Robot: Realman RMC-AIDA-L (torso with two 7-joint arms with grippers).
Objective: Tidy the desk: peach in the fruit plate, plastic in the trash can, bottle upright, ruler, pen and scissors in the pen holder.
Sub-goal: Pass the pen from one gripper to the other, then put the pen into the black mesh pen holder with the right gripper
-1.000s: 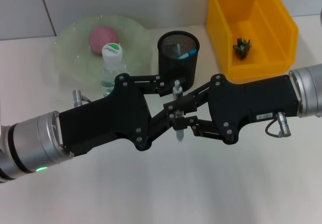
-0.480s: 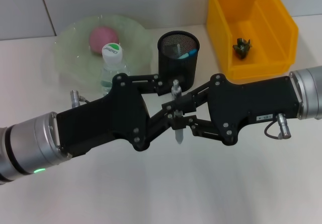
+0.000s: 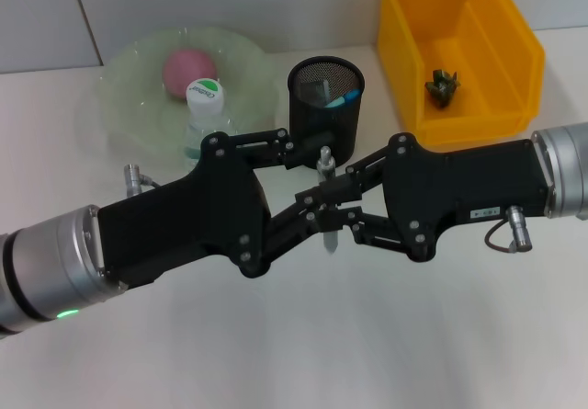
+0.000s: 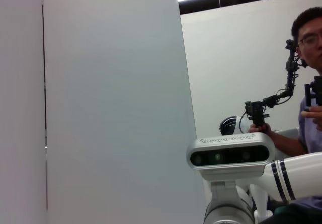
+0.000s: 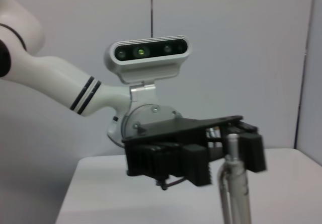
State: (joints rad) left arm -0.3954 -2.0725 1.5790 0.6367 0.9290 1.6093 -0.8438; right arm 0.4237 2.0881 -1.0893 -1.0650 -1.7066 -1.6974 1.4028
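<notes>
Centrally, above the desk [image 3: 386,335]: left gripper [image 3: 308,209] and right gripper [image 3: 333,214] meeting from opposite sides around 1 silver pen [image 3: 327,209], held upright just in front of the pen holder [image 3: 325,106]. Right fingers pinched on the pen; left fingers partly open around it, not visibly touching. Peach [image 3: 188,67] on the fruit plate [image 3: 138,69]. Bottle [image 3: 202,119] upright beside the plate. Plastic scrap [image 3: 442,86] inside the yellow bin [image 3: 459,51].

pen [image 3: 325,205] middle: hidden by jaws | bottle [image 3: 198,126] base: behind left arm
</notes>
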